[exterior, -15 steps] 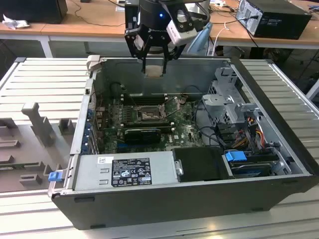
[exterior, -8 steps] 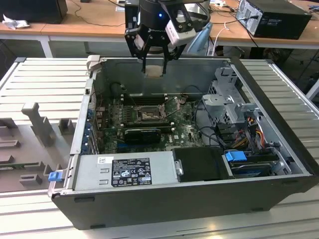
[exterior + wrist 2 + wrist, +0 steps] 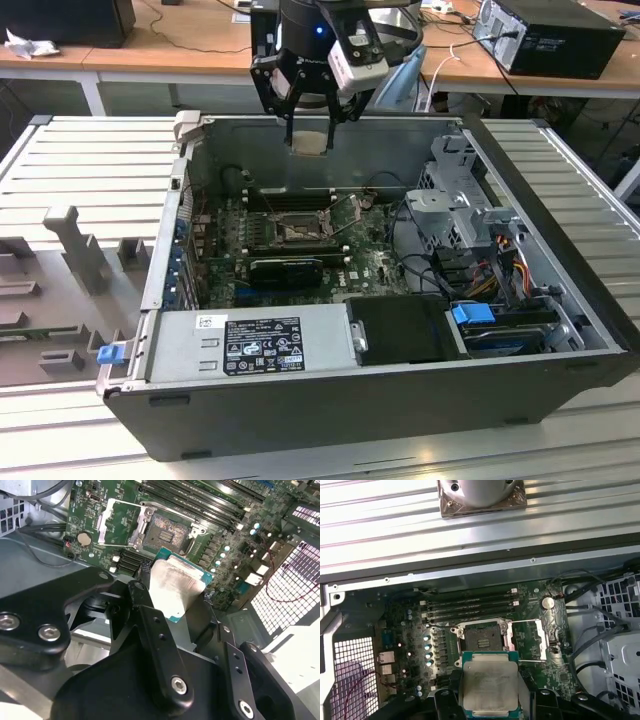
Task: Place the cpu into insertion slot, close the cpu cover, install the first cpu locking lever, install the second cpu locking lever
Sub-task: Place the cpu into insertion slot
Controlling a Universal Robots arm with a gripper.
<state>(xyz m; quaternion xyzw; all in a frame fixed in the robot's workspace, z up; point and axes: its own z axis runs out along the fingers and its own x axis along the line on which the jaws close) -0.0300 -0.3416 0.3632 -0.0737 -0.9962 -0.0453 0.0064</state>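
While the pincer (image 3: 310, 138) clenched the flat silvery cpu (image 3: 489, 682) above the square insertion slot (image 3: 482, 642), the thin metal cpu cover (image 3: 541, 642) sat open beside it.

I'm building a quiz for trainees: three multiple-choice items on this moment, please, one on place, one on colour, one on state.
1. Where is the cpu? A) on a shelf B) in the gripper, over the open case C) on the floor
2. The cpu's face is: A) silvery B) red C) black
3. The cpu cover is: A) shut B) swung open C) missing
Answers: 1B, the gripper clamps it and the insertion slot sits empty; 2A, pale metal shows in both wrist views; 3B, it is folded back off the slot.
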